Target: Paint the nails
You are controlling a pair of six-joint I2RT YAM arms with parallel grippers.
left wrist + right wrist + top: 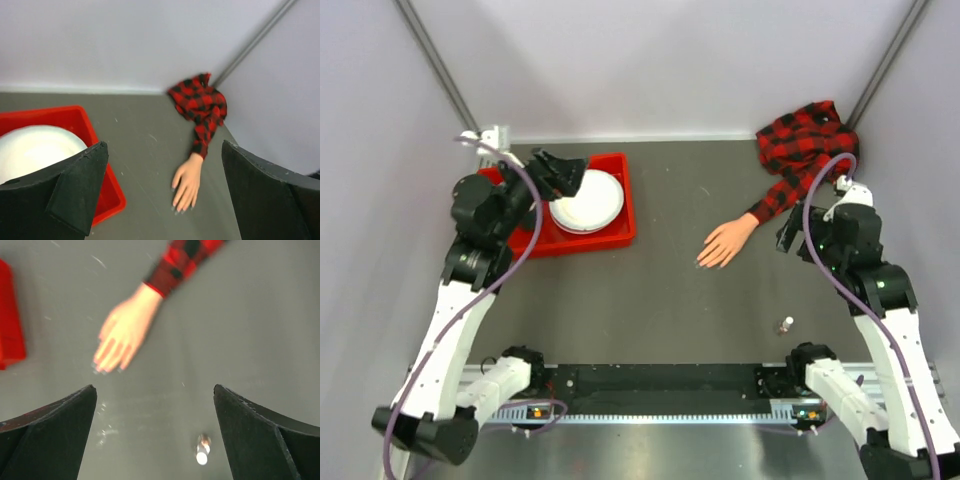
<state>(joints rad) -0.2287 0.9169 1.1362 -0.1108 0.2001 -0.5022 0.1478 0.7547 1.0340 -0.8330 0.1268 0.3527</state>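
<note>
Top cam sits high on the near side and looks down on pretty much the whole table (660, 310). Left wrist cam hangs over the red tray (45, 116) at far left, facing right toward the mannequin hand (186, 185). Right wrist cam looks down on that hand from closer. All three share the hand.
</note>
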